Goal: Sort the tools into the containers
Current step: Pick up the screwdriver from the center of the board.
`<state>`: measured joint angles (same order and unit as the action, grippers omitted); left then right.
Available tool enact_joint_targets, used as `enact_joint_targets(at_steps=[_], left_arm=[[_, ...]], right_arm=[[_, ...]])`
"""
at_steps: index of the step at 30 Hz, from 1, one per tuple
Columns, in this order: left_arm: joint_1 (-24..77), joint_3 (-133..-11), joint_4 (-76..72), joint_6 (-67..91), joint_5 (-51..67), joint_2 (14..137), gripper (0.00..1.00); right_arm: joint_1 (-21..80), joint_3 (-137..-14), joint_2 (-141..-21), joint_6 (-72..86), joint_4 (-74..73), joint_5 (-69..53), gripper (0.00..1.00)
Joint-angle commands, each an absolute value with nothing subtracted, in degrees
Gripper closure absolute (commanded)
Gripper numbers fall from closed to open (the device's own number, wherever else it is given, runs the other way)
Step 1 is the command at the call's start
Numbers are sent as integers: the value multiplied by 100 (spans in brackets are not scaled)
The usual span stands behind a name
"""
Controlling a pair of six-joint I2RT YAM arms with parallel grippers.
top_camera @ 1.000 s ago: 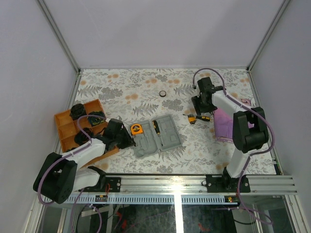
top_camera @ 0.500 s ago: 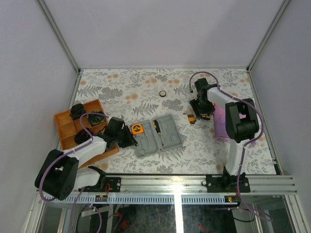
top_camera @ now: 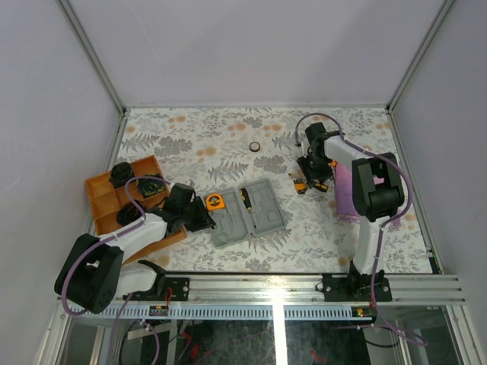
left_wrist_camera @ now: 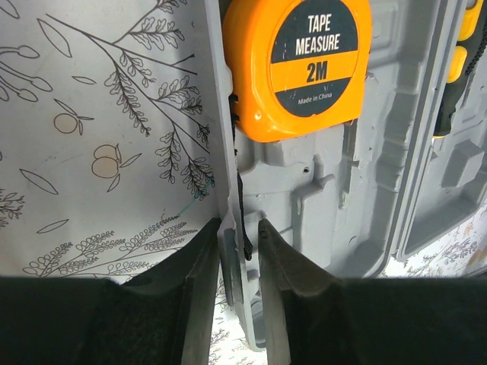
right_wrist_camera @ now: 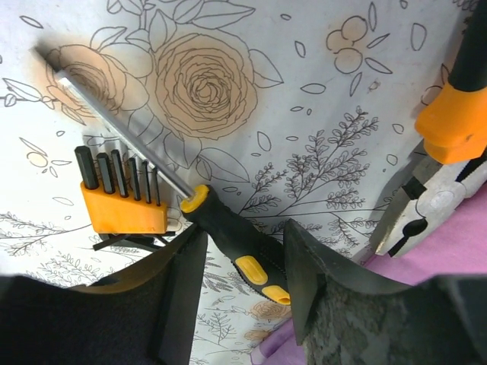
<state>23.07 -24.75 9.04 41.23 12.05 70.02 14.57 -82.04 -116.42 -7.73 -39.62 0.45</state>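
Observation:
The grey tool case (top_camera: 259,217) lies open at the table's middle. It holds the orange tape measure (left_wrist_camera: 297,68) in its left half and a black-and-yellow screwdriver (top_camera: 244,198) near the hinge. My left gripper (left_wrist_camera: 240,236) stands slightly open astride the case's left wall, with the tape's black cord between its fingers. My right gripper (right_wrist_camera: 243,251) is open and low over a second screwdriver (right_wrist_camera: 228,239), with small gaps on both sides of the handle. The orange bit set (right_wrist_camera: 125,201) lies left of it. The pliers (right_wrist_camera: 441,152) rest on the purple cloth's edge. A black tape ring (top_camera: 255,146) sits further back.
An orange compartment tray (top_camera: 103,199) with dark items stands at the left, beside my left arm. The purple cloth (top_camera: 350,194) lies at the right, next to my right arm. Grey walls close in the floral table on three sides.
My right gripper has dropped onto the screwdriver and its jaws have narrowed round the handle. My left gripper's jaws have widened a little at the case's wall.

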Motion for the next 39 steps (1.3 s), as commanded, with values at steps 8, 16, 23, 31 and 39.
enact_joint_targets(at_steps=[8,16,23,31,39], left_arm=[[2289,-2600,914,3999,1312,6983,74],[2285,-2640,936,3783,1483,7005,72],[2300,-2691,916,3573,1634,7119,70],[2549,-2862,910,3413,1527,7452,74],[2597,-2975,975,3390,1286,7453,75]], right_arm=[[1442,-7956,-11297,-322,-4069,-406,69],[1441,-7856,-10742,409,-4024,-459,86],[1441,-7417,-9855,997,-3762,-368,95],[1550,-6403,-8349,1794,-2689,-1429,100],[2509,-5443,-7384,2425,-1792,-1658,100]])
